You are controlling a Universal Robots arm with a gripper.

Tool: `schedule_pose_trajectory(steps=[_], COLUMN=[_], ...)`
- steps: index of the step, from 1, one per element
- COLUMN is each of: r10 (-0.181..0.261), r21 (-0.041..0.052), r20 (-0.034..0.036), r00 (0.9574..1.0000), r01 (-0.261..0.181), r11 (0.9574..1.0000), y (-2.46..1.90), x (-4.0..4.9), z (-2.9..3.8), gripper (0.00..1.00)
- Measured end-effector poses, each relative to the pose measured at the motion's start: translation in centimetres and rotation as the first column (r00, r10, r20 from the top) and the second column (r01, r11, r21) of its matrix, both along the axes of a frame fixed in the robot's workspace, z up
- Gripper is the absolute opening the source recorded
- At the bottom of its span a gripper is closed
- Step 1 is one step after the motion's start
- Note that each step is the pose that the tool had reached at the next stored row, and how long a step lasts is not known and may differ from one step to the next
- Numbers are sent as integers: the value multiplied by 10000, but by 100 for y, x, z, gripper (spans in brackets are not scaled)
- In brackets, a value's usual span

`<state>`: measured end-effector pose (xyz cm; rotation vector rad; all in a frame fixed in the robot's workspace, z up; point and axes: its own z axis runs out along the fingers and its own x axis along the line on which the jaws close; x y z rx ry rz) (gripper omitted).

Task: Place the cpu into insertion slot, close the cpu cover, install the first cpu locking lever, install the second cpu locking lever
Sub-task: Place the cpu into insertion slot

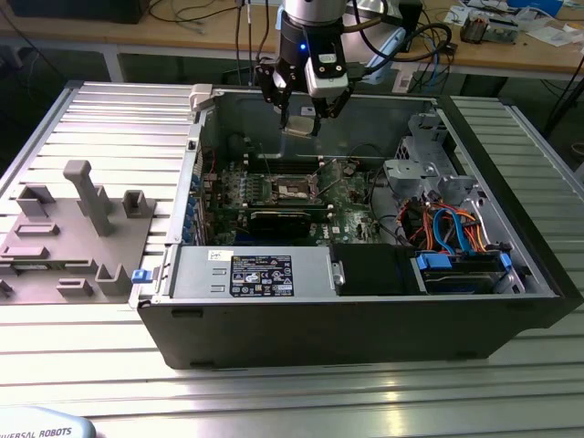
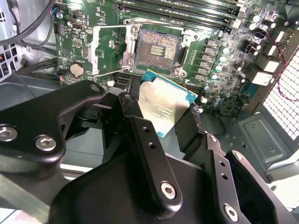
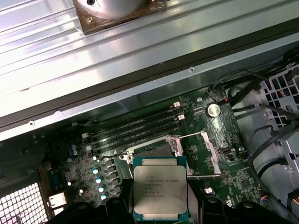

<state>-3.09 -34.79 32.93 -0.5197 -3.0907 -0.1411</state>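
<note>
The gripper (image 1: 301,121) is closed on the cpu (image 2: 163,103), and its black fingers (image 2: 140,130) press on two opposite edges. The cpu hangs in the air above the insertion slot (image 2: 156,48) and does not touch it. The cpu cover (image 2: 96,51) is swung open just beside the slot. Both sit on the green board (image 3: 233,140) inside the open computer case (image 1: 365,319), which rests on a ribbed metal table (image 1: 274,392).

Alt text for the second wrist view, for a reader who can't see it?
The gripper holds the cpu, silvery top showing, over a green circuit board, not yet in the insertion slot, which is empty. The cpu cover is swung open beside the slot.
</note>
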Motion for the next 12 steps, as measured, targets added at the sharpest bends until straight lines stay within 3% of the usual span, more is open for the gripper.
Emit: schedule_pose_trajectory(steps=[12], r10=[-156], r21=[0], r20=[-1], r00=[9999], r01=[156], r11=[9999], y=[0], x=[0], z=[0], gripper=[54])
